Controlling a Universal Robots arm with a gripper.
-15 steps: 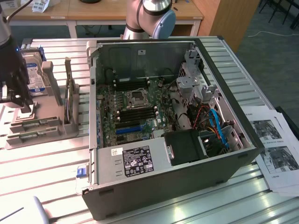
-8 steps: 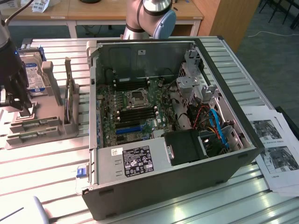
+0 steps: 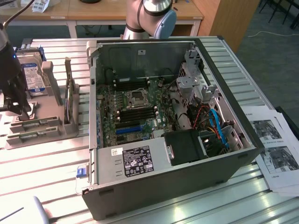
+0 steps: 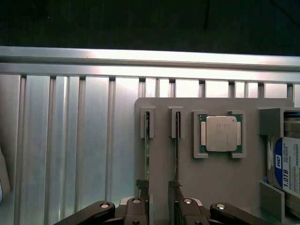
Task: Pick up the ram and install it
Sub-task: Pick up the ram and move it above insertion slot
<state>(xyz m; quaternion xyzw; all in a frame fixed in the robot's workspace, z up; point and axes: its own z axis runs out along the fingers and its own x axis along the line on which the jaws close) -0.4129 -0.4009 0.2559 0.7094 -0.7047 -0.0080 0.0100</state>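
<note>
Two ram sticks stand edge-on in slots of a grey holder (image 4: 211,187): one ram stick (image 4: 146,154) and a second ram stick (image 4: 176,150) beside it. My gripper (image 4: 159,208) hangs open just above their near ends, one finger (image 4: 142,204) over each stick and nothing held. In the exterior view the dark gripper (image 3: 16,108) sits at the far left over the holder (image 3: 56,128), where the ram sticks (image 3: 33,125) lie. The open computer case (image 3: 163,177) shows its motherboard (image 3: 135,112) with dark memory slots beside the processor socket.
A processor chip (image 4: 220,133) and a hard drive (image 4: 287,166) also sit in the holder. The same drive (image 3: 32,77) shows at the exterior view's left. Printed sheets (image 3: 275,149) lie to the right of the case. The table (image 4: 70,140) is ribbed metal.
</note>
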